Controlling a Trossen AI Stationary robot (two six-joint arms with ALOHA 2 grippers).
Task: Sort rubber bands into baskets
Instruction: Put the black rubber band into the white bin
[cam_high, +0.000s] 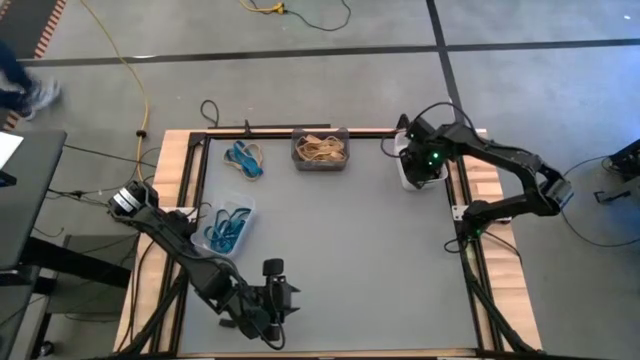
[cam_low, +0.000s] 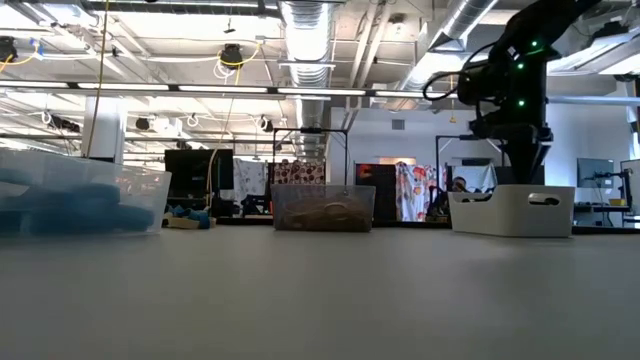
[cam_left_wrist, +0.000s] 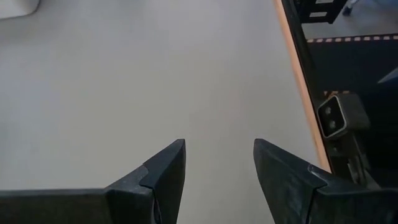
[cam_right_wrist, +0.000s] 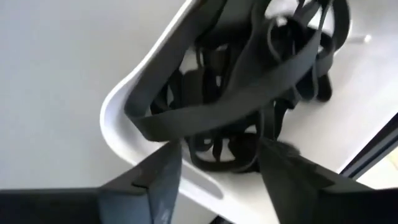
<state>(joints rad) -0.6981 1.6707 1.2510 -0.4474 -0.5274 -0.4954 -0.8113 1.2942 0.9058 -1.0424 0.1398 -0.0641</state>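
Over the white basket (cam_high: 405, 172) at the table's far right corner, my right gripper (cam_high: 420, 165) points down and stands open. That basket (cam_right_wrist: 124, 118) holds a tangle of black rubber bands (cam_right_wrist: 249, 74). The dark grey basket (cam_high: 320, 150) at the far edge holds tan bands (cam_high: 320, 150). The clear basket (cam_high: 228, 225) at the left holds blue bands (cam_high: 226, 230), and a few more blue bands (cam_high: 245, 158) lie loose on the table. My left gripper (cam_high: 285, 298) hangs open above the table near its front edge, with nothing between its fingers (cam_left_wrist: 168, 174). My right gripper comes at the white basket from above with its fingers apart. A wide black band (cam_right_wrist: 205, 115) lies across the heap and the basket's rim right ahead of the fingertips (cam_right_wrist: 168, 162). I cannot tell whether a finger touches it.
The three baskets show side by side in the low view: clear (cam_low: 80, 205), dark grey (cam_low: 322, 208), white (cam_low: 512, 210). A wooden frame (cam_high: 180, 150) borders the grey tabletop (cam_high: 350, 260), whose middle is bare. A small camera (cam_left_wrist: 336, 118) sits just past the table's edge.
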